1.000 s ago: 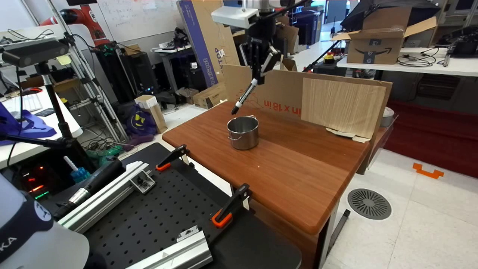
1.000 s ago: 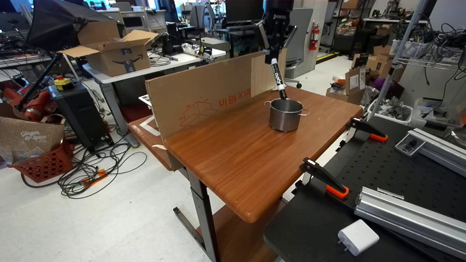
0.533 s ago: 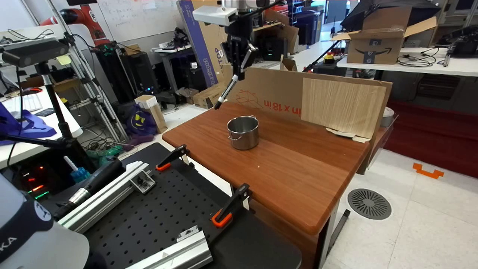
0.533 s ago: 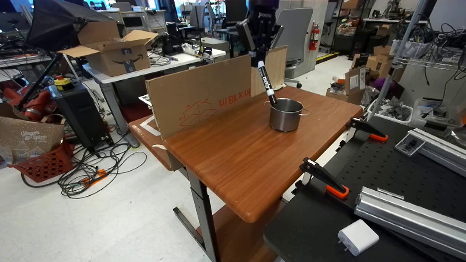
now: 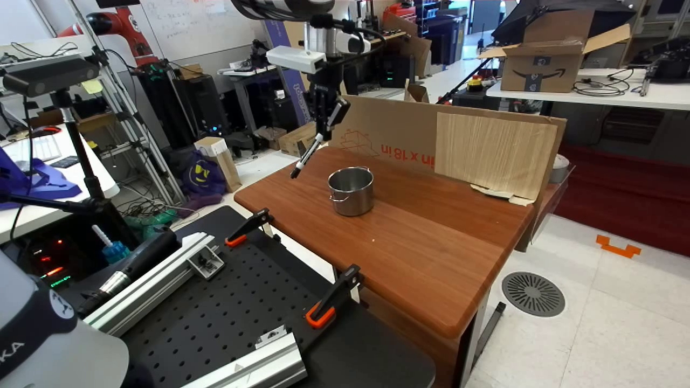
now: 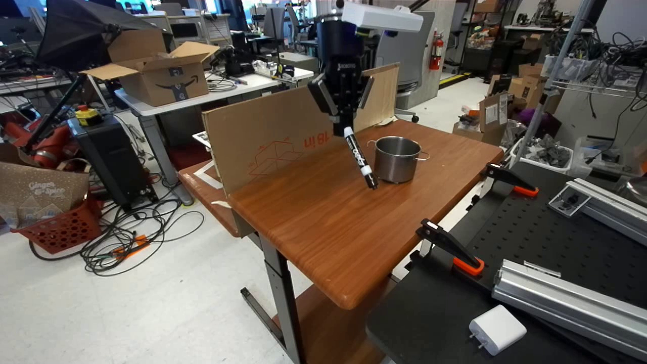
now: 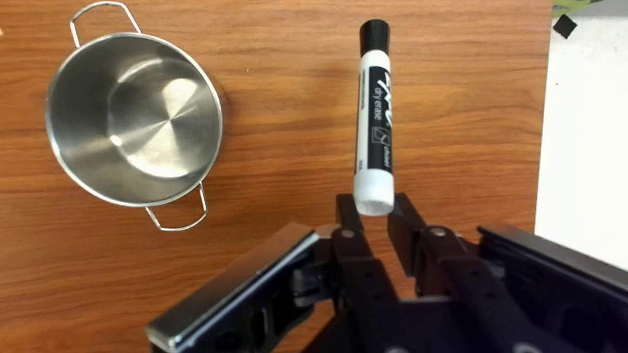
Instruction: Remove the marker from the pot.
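The marker (image 5: 307, 156) is a slim black and white stick, held in the air at a slant, dark cap end down. It also shows in an exterior view (image 6: 360, 156) and in the wrist view (image 7: 374, 115). My gripper (image 7: 374, 208) is shut on its white end; the gripper also shows in both exterior views (image 5: 323, 134) (image 6: 348, 130). The pot (image 5: 353, 202), grey metal with two wire handles, stands upright on the table. In the wrist view the pot (image 7: 81, 132) is left of the marker, apart from it, and its inside shows nothing in it.
The brown wooden table (image 6: 323, 222) carries the pot. A cardboard sheet (image 5: 399, 126) stands upright along the table's far edge. Black and orange clamps (image 5: 334, 296) sit at the near edge by a black perforated board (image 5: 232, 307). In the wrist view the table's edge is at the right.
My gripper and the marker have moved left in both exterior views and come lower, from near the pot to beside it. The marker stays gripped. The pot has not moved.
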Controlling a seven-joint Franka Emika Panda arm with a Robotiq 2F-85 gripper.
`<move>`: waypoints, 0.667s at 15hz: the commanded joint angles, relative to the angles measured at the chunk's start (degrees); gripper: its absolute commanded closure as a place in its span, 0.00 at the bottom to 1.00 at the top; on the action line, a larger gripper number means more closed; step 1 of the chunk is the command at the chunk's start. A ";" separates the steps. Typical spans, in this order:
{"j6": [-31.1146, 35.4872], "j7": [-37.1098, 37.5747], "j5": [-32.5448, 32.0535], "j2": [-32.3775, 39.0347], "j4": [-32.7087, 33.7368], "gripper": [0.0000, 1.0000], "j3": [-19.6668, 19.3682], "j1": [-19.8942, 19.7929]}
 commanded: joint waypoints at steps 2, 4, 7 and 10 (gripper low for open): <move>1.55 1.00 -1.90 4.97 3.58 0.95 -0.32 0.63; 1.71 1.36 -2.51 7.91 5.48 0.95 -0.56 0.93; 1.74 1.50 -3.23 11.61 7.78 0.95 -0.70 1.23; 2.07 1.58 -3.72 15.19 10.18 0.95 -0.91 1.41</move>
